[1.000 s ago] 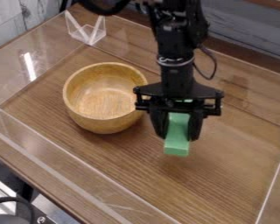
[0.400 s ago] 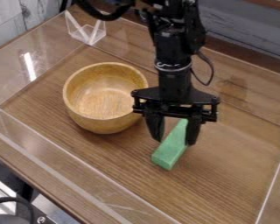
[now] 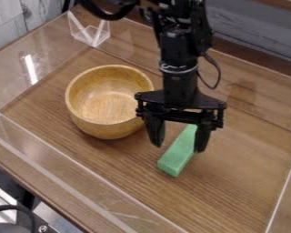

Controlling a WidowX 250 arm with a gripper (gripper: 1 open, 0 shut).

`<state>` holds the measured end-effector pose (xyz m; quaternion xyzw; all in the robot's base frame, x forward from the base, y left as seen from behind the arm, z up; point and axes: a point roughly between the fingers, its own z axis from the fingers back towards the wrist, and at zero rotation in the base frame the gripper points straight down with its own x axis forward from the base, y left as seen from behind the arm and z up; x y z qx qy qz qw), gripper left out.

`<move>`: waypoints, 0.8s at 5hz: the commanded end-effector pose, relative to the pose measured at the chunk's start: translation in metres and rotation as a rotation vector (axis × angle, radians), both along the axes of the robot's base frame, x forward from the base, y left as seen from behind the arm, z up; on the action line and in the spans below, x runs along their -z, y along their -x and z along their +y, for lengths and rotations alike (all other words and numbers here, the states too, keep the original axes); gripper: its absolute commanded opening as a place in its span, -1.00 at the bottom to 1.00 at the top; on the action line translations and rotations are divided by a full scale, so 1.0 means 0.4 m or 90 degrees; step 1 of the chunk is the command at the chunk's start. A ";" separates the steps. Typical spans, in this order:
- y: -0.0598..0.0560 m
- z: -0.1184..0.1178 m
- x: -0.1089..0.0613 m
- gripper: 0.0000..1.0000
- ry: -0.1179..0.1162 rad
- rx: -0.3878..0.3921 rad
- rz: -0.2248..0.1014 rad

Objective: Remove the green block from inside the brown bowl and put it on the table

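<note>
The near edge of the surface [image 3: 99, 187] is showing glossy wood grain, with a low clear acrylic wall [image 3: 63, 196] running along the front and left sides and catching reflections. Just beyond that bare stretch, right of centre, the green block [image 3: 176, 156] is lying flat on the surface, outside the bowl and clear of its wall. Its long axis is running diagonally, the near end pointing toward the lower left and the far end reaching up under the tool.

Directly above the block's far end, the end effector [image 3: 180, 138] is pointing straight down with its dark fingers [image 3: 155, 133] spread wide on either side of the bar. It is released: a gap is showing between the left finger and the green surface, and nothing is being gripped. The far end of the block is sitting between the open fingers, partly hidden by them.

To the left, just beside the tool, the brown bowl [image 3: 108, 100] is standing upright on the surface, its thick rim and pale grain plainly visible and its inside holding nothing.

Farther back, the black arm [image 3: 181, 41] is rising vertically from the end effector toward the top of the view, with cables looping near its upper part. At the far left, a small clear acrylic piece [image 3: 91, 30] is standing near the back wall.
</note>
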<state>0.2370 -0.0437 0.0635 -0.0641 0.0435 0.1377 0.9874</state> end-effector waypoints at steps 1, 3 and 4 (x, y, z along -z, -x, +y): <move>-0.027 0.010 -0.047 1.00 0.004 0.002 -0.036; -0.038 0.047 -0.106 1.00 0.008 0.014 -0.055; -0.049 0.085 -0.168 1.00 0.007 0.015 -0.069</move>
